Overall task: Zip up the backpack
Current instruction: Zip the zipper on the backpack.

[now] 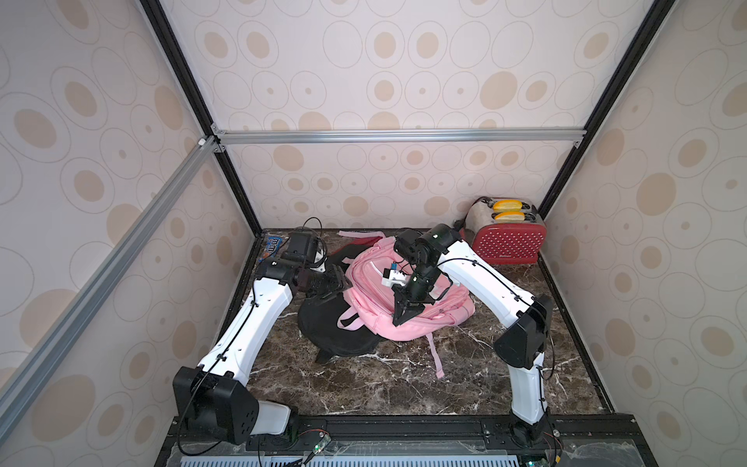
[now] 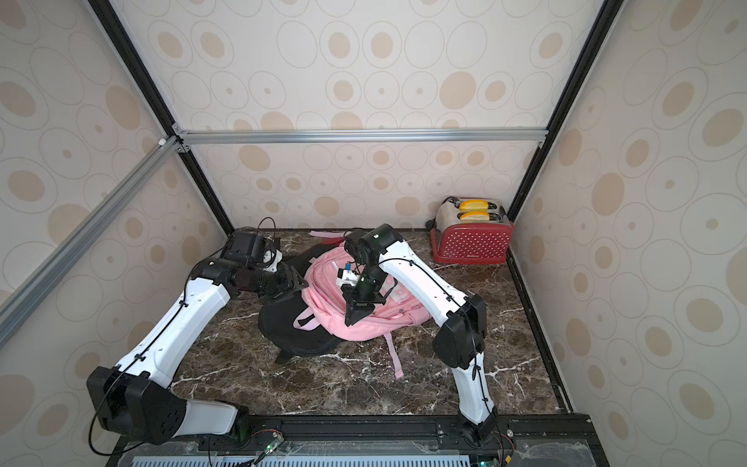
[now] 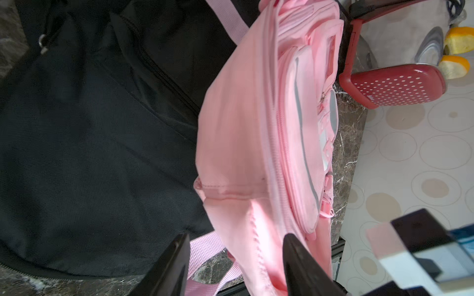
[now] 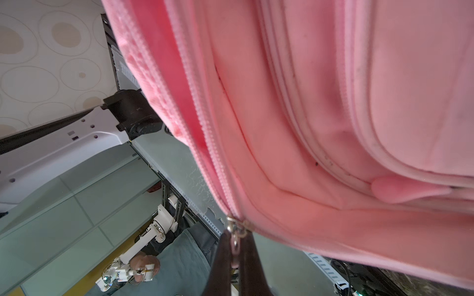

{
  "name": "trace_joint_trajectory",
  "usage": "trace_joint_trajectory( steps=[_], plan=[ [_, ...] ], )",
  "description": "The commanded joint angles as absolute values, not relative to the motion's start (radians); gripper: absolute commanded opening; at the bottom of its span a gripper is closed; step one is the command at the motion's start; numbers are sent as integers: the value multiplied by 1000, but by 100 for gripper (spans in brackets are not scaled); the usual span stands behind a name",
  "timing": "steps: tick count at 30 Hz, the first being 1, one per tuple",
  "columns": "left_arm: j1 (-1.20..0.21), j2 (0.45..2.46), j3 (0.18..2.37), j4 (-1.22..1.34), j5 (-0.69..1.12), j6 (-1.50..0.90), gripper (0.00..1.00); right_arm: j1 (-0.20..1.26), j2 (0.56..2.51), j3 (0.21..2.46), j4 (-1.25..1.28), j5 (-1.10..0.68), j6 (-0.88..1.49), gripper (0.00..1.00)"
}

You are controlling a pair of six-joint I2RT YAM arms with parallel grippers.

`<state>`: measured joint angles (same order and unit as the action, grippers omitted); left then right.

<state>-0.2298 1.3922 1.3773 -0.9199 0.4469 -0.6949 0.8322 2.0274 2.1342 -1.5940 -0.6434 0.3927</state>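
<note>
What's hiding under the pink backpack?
A black bag pokes out from under the pink backpack, on the marble table. Whatever else lies beneath is covered.

The backpack (image 1: 444, 311) lies partly on a bag (image 1: 335, 327), toaster (image 1: 507, 242) behind.

I log: beige oval-patterned walls (image 1: 384, 60); dark marble floor (image 1: 364, 384), lower centre; aluminium crossbar (image 1: 404, 135), mid-frame; red toaster (image 1: 507, 242), right of centre.

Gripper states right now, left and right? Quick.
left gripper: open, jaws apart at the edge of the pink backpack.
right gripper: shut on the zipper pull.
</note>
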Motion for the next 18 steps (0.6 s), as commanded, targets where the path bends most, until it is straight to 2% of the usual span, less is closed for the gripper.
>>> trace_joint_trajectory(
  steps=[1, 8, 18],
  plan=[
    [-225, 1407, 1471, -996, 443, -643, 60, 847, 1967, 2117, -1776, -641, 354, 0],
    [-224, 1455, 1449, -1001, 457, -627, 60, 851, 1933, 2039, -1767, -631, 334, 0],
    [-243, 1536, 1446, -950, 482, -639, 60, 871, 1960, 2051, -1765, -640, 320, 0]
  ],
)
